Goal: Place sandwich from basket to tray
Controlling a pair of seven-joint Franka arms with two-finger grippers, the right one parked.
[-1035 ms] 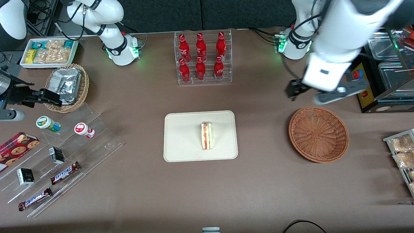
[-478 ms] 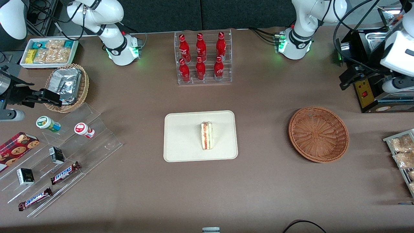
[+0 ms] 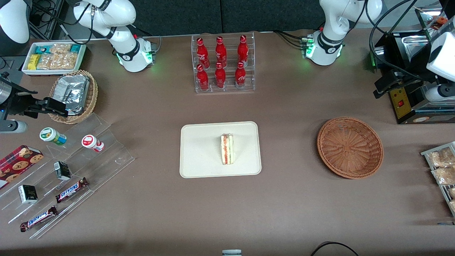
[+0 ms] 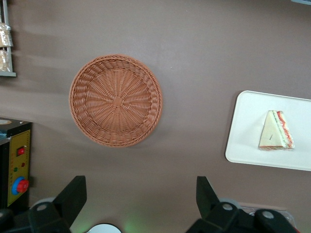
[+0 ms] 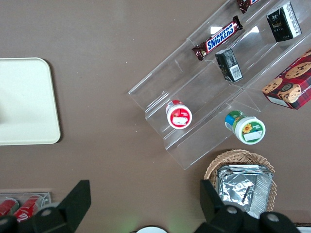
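The sandwich is a pale bread wedge with a red and green stripe, lying on the cream tray at mid-table. In the left wrist view the sandwich also rests on the tray. The reddish-brown wicker basket stands beside the tray toward the working arm's end and holds nothing; the wrist view shows the same basket bare inside. My gripper hangs high at the working arm's end, farther from the front camera than the basket. The gripper is open, with only table between its fingers.
A clear rack of red bottles stands farther back than the tray. A black box with a yellow panel sits under my gripper. Snack packets lie near the basket. A stepped acrylic shelf and a foil-filled tan basket are at the parked arm's end.
My arm has swung away from above the basket toward the working arm's end of the table, then nearly settled. Sandwich, tray and basket have not moved.
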